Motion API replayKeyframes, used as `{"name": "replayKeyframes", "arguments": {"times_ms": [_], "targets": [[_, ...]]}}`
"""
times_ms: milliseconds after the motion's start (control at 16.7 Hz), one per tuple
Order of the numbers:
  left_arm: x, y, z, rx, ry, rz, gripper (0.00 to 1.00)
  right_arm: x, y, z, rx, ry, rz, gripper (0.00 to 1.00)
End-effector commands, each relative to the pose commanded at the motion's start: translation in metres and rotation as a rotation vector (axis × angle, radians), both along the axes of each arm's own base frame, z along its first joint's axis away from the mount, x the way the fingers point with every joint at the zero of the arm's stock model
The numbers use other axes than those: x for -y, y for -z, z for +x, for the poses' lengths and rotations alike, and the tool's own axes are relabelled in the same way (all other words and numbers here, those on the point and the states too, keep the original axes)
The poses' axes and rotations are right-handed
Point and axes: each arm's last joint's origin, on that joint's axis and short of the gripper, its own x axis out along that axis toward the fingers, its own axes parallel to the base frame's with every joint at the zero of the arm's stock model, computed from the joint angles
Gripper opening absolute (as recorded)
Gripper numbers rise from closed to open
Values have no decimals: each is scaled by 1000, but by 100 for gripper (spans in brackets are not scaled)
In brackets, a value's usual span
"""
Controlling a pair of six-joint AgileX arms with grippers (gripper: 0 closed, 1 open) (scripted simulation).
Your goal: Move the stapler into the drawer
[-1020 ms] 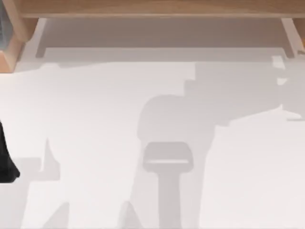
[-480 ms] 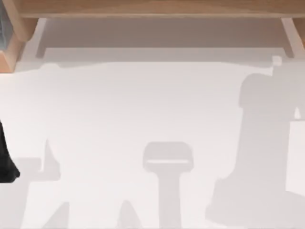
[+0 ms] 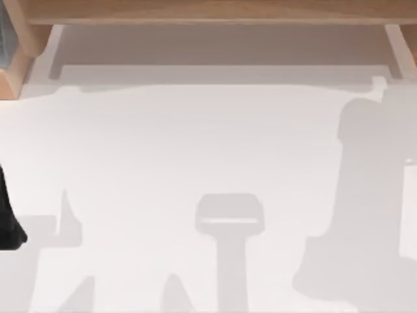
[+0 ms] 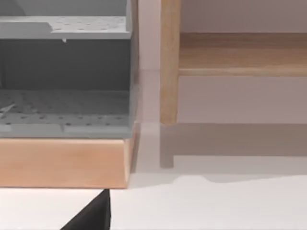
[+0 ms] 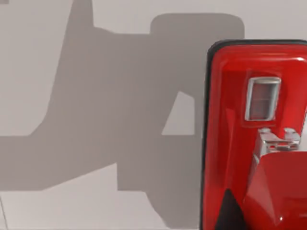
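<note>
The stapler (image 5: 254, 134), glossy bright red with a small metal window, is very close in the right wrist view, above the white table and a broad grey shadow. The right gripper's own state is not clear there. My left arm (image 3: 8, 222) is parked at the table's left edge. A black part of my left gripper (image 4: 91, 218) pokes into the left wrist view. That view faces the grey drawer unit (image 4: 67, 110), which has perforated floors and sits on a wooden base (image 4: 62, 163).
A long wooden shelf (image 3: 208, 12) runs along the table's far edge, with slim legs (image 3: 397, 49) at its ends. A wooden post (image 4: 169, 62) stands beside the grey unit. The white table (image 3: 195, 143) carries broad arm shadows, the largest at the right (image 3: 365, 208).
The large arm shadow has swept from the table's middle to its right side. The left arm has not moved.
</note>
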Motion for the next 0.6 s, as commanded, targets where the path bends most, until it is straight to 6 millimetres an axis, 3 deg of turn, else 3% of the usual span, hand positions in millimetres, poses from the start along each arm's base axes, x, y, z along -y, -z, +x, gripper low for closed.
{"name": "replayKeyframes", "arguments": {"times_ms": [120,480,600], "targets": [[0,0,0,0,0,0,100,-1,-9,0,29,7,-8,0],[0,0,0,0,0,0,100,-4,-110,-26,256,126,-113,0],[0,0,0,0,0,0,100,-3,-120,-29,277,144,-132,0]]}}
